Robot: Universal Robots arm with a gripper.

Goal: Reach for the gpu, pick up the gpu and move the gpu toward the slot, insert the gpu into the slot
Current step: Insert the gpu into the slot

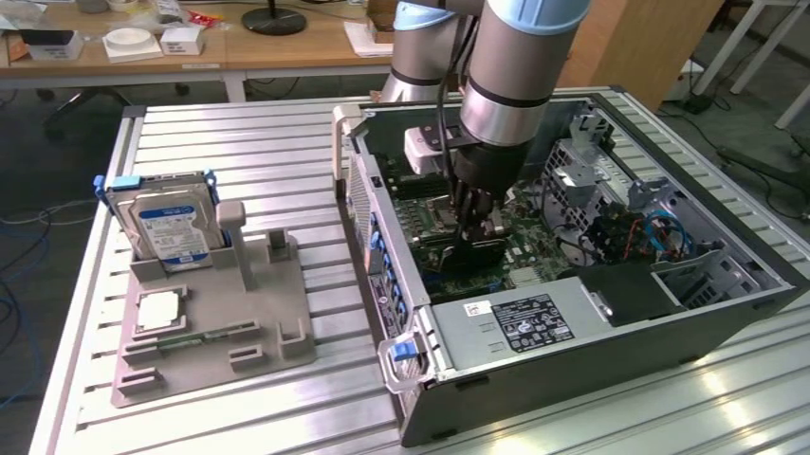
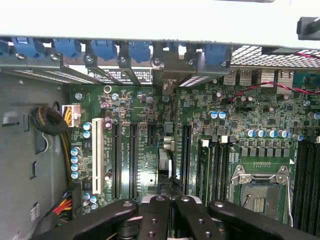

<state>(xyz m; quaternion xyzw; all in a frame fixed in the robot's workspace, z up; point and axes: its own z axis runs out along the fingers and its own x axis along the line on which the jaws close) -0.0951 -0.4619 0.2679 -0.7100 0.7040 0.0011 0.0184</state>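
The gpu [image 1: 471, 254] stands on edge inside the open computer case [image 1: 608, 332], its black cooler showing just under my gripper [image 1: 476, 227]. In the wrist view the gpu [image 2: 165, 162] appears edge-on as a thin card running from the black fingers [image 2: 152, 212] down to the green motherboard [image 2: 145, 150], between two long black slots. My gripper [image 2: 167, 201] is shut on the card's upper edge. The slot beneath the card is hidden by the card itself.
A grey stand [image 1: 215, 313] on the slatted table holds a blue-labelled hard drive [image 1: 171, 227] and a square processor chip [image 1: 161, 310]. Inside the case are a labelled power supply [image 1: 525, 322], blue cables [image 1: 639, 237] and the processor socket [image 2: 260, 192]. Case walls hem the gripper in.
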